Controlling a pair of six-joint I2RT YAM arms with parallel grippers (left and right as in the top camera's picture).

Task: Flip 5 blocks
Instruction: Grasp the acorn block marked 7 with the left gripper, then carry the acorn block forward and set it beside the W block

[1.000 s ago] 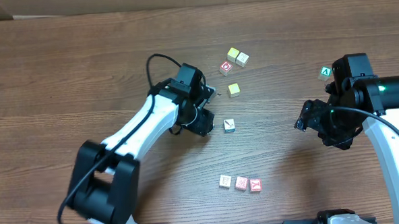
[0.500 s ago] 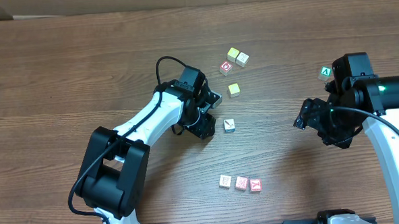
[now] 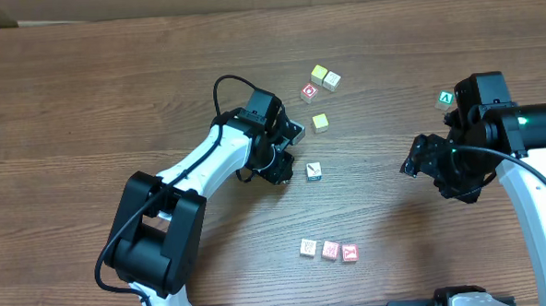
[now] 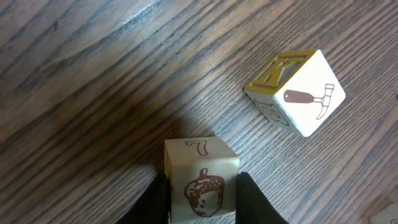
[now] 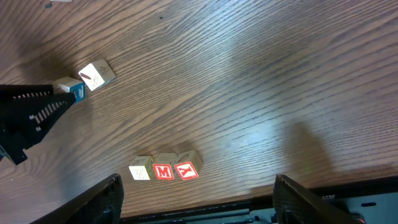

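Note:
In the left wrist view, a cream block (image 4: 202,180) with a brown acorn print and a "7" on top sits between my left gripper's (image 4: 202,202) black fingers, which press both its sides. From above, that gripper (image 3: 293,132) is just left of a yellow cube (image 3: 320,122). A pale block with a blue side (image 3: 313,171) lies below it. Three blocks stand in a row near the front edge: one pale (image 3: 308,247), two with red prints (image 3: 330,250) (image 3: 349,253). My right gripper (image 3: 414,163) hovers open at the right; the row (image 5: 163,171) shows between its fingers.
The pale block with the blue side (image 4: 292,93) carries a "K" and a hammer print, close beyond the held block. Two yellow and cream cubes (image 3: 324,76) and a red-ring cube (image 3: 308,92) sit at the back. A green "A" cube (image 3: 446,98) lies beside the right arm.
My left gripper shifted slightly right and its fingers closed onto the acorn block. The right arm and the other blocks stayed put.

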